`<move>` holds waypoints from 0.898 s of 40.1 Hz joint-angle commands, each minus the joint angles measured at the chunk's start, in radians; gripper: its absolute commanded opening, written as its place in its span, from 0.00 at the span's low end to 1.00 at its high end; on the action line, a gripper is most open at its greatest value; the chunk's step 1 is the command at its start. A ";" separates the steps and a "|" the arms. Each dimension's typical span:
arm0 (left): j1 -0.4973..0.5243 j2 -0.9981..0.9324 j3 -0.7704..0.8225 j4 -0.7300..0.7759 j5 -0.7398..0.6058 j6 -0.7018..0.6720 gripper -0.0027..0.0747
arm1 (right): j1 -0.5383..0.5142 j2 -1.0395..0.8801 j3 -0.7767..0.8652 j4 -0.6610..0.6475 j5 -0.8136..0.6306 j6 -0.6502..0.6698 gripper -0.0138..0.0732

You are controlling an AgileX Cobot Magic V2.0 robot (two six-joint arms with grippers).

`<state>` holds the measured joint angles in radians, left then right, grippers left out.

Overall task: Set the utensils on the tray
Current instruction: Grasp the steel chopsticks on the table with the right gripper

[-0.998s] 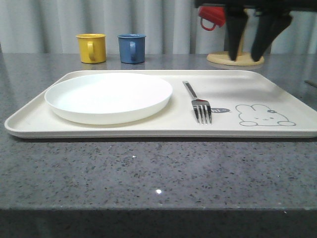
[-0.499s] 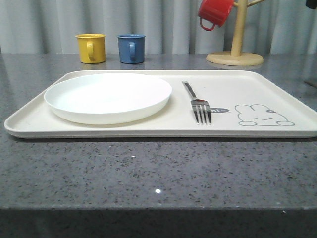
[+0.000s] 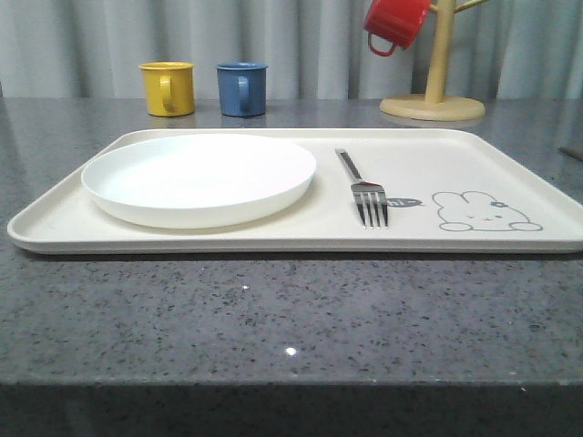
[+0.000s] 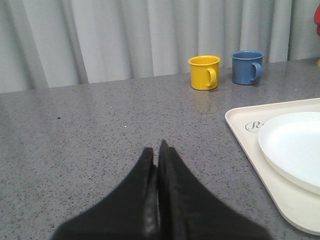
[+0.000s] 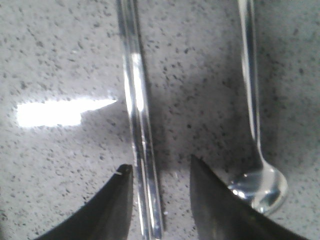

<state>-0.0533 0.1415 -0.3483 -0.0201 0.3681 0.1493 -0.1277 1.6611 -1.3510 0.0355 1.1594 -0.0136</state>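
A silver fork (image 3: 363, 187) lies on the cream tray (image 3: 455, 155), tines toward the front, between the white plate (image 3: 199, 177) and the rabbit drawing (image 3: 485, 212). In the right wrist view a pair of flat metal chopsticks (image 5: 137, 107) lies on the grey counter between the fingers of my open right gripper (image 5: 159, 170), close to one finger. The long-handled spoon (image 5: 255, 120) lies beside them, its bowl next to the other finger. My left gripper (image 4: 156, 147) is shut on nothing, over bare counter beside the tray's corner (image 4: 240, 117).
A yellow mug (image 3: 168, 87) and a blue mug (image 3: 242, 88) stand behind the tray. A red mug (image 3: 394, 25) hangs on a wooden mug stand (image 3: 434, 100) at the back right. Grey speckled counter runs in front of the tray.
The dark right gripper that hung at the back right in front of the mug stand one second ago has left the front view. The fork, plate and tray have not moved.
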 commanded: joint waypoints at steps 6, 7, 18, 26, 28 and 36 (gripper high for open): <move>0.001 0.011 -0.027 -0.010 -0.083 -0.007 0.01 | 0.039 -0.009 -0.022 0.009 -0.038 -0.015 0.52; 0.001 0.011 -0.027 -0.010 -0.083 -0.007 0.01 | 0.040 -0.004 -0.022 0.011 -0.039 -0.015 0.52; 0.001 0.011 -0.027 -0.010 -0.083 -0.007 0.01 | 0.044 0.017 -0.022 0.014 -0.069 -0.015 0.52; 0.001 0.011 -0.027 -0.010 -0.083 -0.007 0.01 | 0.044 0.048 -0.022 0.014 -0.061 -0.015 0.52; 0.001 0.011 -0.027 -0.010 -0.083 -0.007 0.01 | 0.044 0.057 -0.022 0.014 -0.050 -0.015 0.51; 0.001 0.011 -0.027 -0.010 -0.083 -0.007 0.01 | 0.044 0.060 -0.023 0.014 -0.041 -0.015 0.30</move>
<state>-0.0533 0.1415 -0.3483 -0.0201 0.3681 0.1493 -0.0827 1.7397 -1.3577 0.0437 1.1190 -0.0182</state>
